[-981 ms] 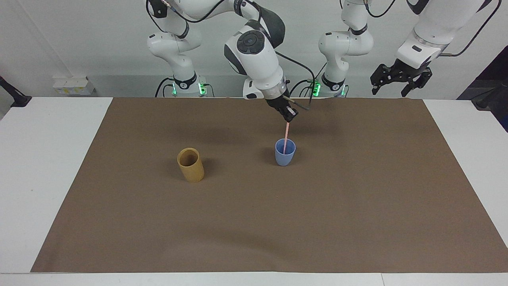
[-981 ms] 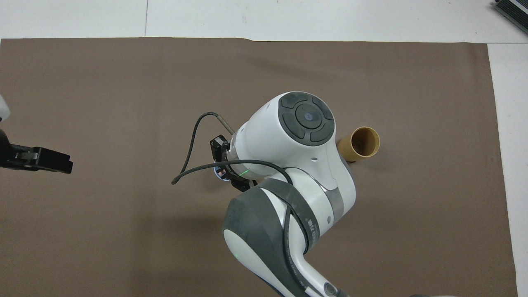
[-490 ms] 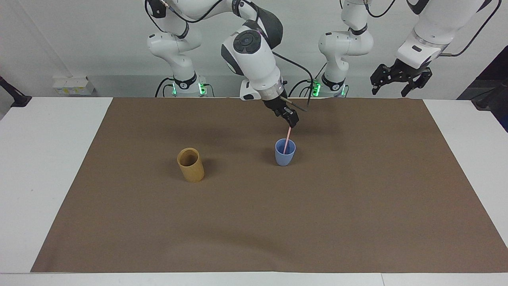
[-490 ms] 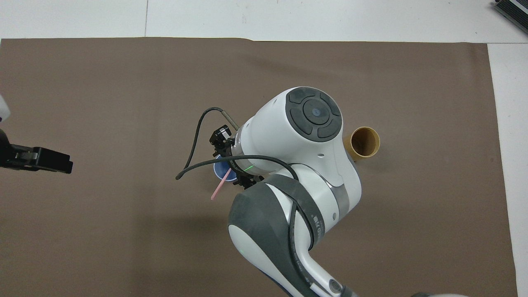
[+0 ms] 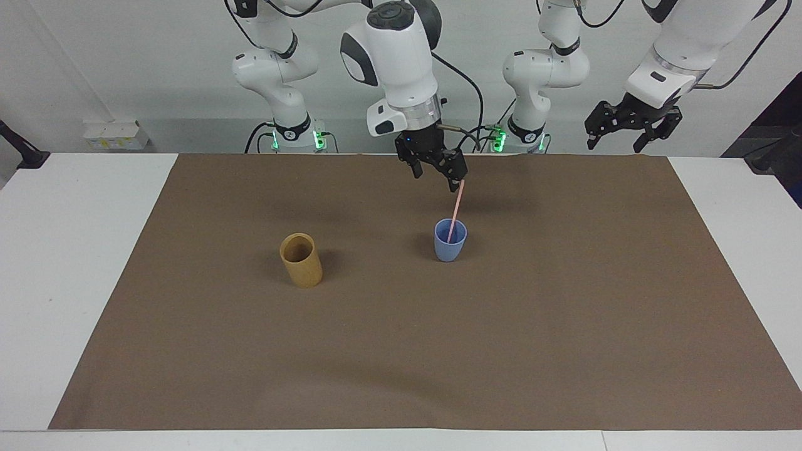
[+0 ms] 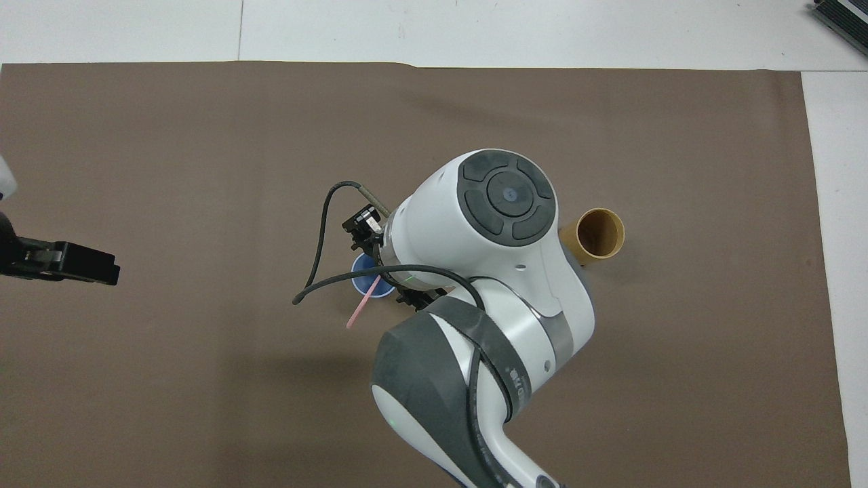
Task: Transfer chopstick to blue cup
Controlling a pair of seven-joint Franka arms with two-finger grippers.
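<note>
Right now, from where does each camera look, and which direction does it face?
Facing view: high across the table, looking at the robots; both arms show, the right end effector open above the blue cup, the left end effector waiting raised.
Overhead view: high above the robots' end, looking forward and down; the right arm fills the middle.
Shared: blue cup, chopstick standing in it, tan cup.

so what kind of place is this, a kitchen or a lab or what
Most likely a robotics lab. Two white robot arms are mounted at a white table covered by a brown mat, against a bare wall with loose cables, and the only props are a blue cup holding a chopstick and a tan cup.
</note>
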